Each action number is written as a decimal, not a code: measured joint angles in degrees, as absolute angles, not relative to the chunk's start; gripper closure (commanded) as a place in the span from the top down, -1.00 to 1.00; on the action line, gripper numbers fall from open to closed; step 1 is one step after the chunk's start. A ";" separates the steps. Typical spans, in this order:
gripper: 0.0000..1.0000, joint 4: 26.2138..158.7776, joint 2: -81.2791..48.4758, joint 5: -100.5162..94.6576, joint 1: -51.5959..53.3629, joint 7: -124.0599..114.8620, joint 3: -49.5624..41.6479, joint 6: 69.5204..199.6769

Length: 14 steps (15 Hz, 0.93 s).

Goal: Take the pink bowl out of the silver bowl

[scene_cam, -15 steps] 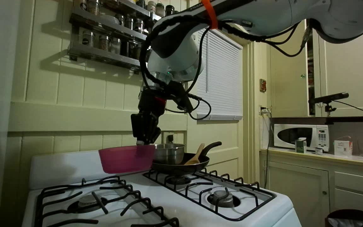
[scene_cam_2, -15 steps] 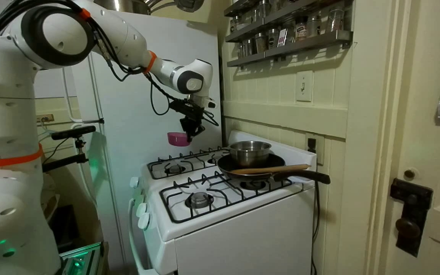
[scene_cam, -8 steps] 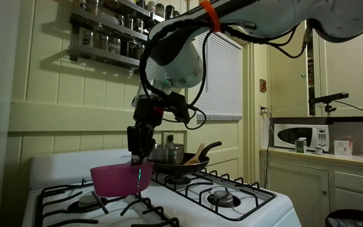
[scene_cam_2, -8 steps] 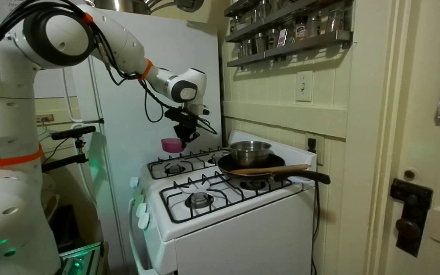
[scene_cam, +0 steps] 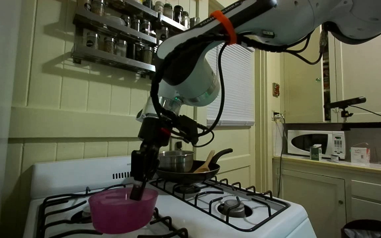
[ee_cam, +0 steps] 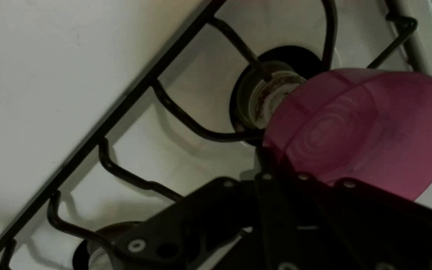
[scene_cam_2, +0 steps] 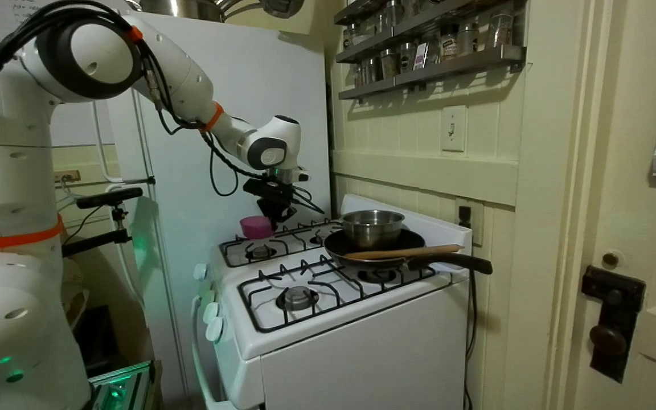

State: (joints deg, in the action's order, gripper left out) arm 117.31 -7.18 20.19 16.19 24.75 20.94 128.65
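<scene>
The pink bowl (scene_cam: pixel 121 215) hangs low over the burner grate on the far side of the stove from the frying pan, slightly tilted. It also shows in an exterior view (scene_cam_2: pixel 255 228) and at the right of the wrist view (ee_cam: pixel 354 127). My gripper (scene_cam: pixel 137 192) is shut on the bowl's rim, one finger inside and one outside; the fingers also show in the wrist view (ee_cam: pixel 272 159). I cannot tell whether the bowl's base touches the grate. The silver bowl (scene_cam: pixel 177 161) stands in the frying pan, apart from the pink bowl, also in an exterior view (scene_cam_2: pixel 372 230). It is out of the wrist view.
The dark frying pan (scene_cam_2: pixel 336 246) sits on a back burner with a wooden spoon (scene_cam_2: pixel 402 252) across it. Black grates (scene_cam: pixel 210 211) cover the white stove top (scene_cam: pixel 177 208). The stove's back panel (scene_cam: pixel 81 175) and the wall shelves (scene_cam: pixel 111 54) stand behind.
My gripper has moved down, carrying the pink bowl lower toward the grate and away from the silver bowl. The silver bowl, pan and spoon have not moved.
</scene>
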 measured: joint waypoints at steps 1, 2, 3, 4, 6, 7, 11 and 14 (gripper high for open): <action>-0.98 117.88 -7.18 20.48 16.19 25.47 21.05 129.15; -0.98 118.30 -7.16 20.72 16.19 26.15 21.12 129.48; -0.98 118.65 -7.16 20.77 16.19 26.55 21.18 129.84; -0.43 118.94 -7.16 20.77 16.20 26.94 21.23 130.06; -0.27 119.24 -7.16 20.81 16.20 27.37 21.28 130.11; -0.14 119.26 -7.15 21.00 16.20 27.48 21.35 130.11; 0.48 119.18 -6.80 21.78 16.26 28.39 21.83 130.13; 0.93 118.61 -5.32 21.67 16.30 28.30 21.91 130.00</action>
State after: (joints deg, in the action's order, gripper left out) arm 118.61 -5.32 21.67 16.30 28.30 21.91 130.00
